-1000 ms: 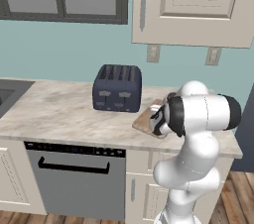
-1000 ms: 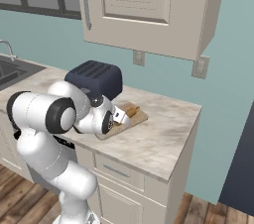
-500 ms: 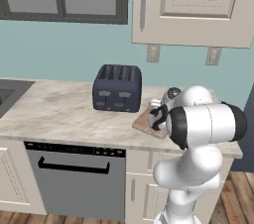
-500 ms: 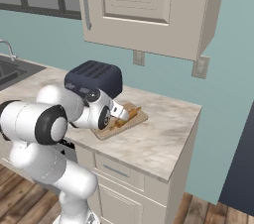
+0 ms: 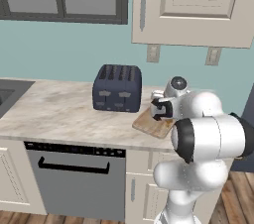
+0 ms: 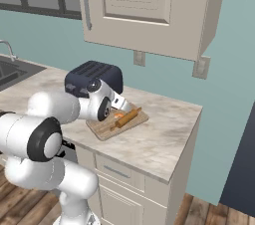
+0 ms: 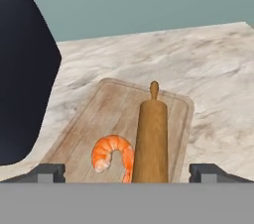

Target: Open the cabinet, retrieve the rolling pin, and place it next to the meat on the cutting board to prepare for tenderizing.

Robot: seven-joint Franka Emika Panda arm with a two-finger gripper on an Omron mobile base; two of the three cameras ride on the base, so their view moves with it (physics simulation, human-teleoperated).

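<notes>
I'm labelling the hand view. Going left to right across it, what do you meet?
Dark toaster → orange shrimp on the cutting board → rolling pin lying on the same board → bare marble counter.

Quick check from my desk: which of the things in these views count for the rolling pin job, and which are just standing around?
Job:
- rolling pin, lying on the cutting board
- shrimp beside it, on the same board
- cabinet, doors shut
- gripper, jaws open

Standing around:
- toaster
- counter
- sink
- dishwasher
</notes>
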